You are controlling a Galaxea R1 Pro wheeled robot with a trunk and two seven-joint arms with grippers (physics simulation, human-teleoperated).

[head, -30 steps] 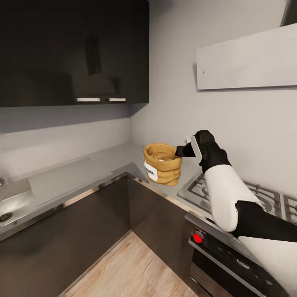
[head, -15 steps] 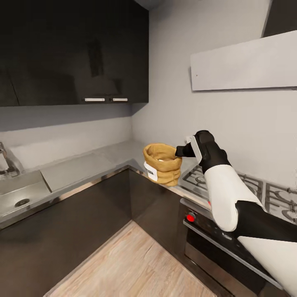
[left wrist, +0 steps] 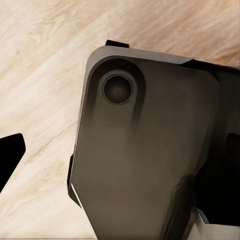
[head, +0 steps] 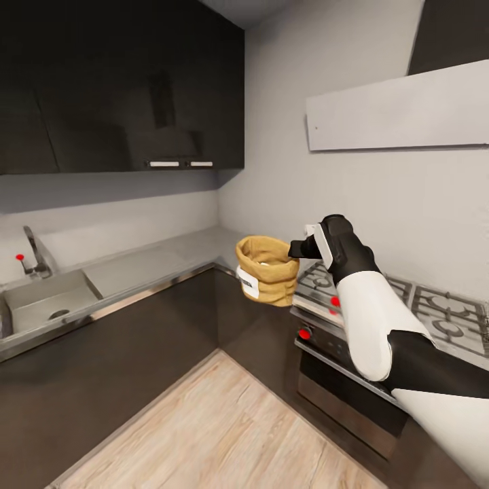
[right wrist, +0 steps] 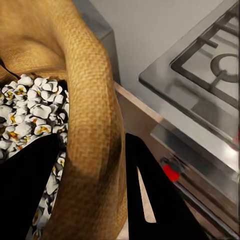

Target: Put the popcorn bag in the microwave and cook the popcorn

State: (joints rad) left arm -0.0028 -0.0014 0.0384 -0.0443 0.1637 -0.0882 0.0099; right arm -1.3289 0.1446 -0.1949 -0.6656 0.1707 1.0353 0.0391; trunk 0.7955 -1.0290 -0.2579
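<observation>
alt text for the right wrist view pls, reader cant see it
Close-up of the right gripper pinching the rolled rim of the tan popcorn bag, one dark finger inside among white popcorn and one outside. Beyond the bag are a steel gas hob, a red knob below it, and a grey countertop.

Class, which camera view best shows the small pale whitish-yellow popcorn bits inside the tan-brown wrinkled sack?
The right wrist view: the popcorn bits lie plainly inside the tan-brown wrinkled sack, whose rim the right gripper pinches. The head view gives just a pale patch in the sack's mouth. The left wrist view faces floor and robot body.
</observation>
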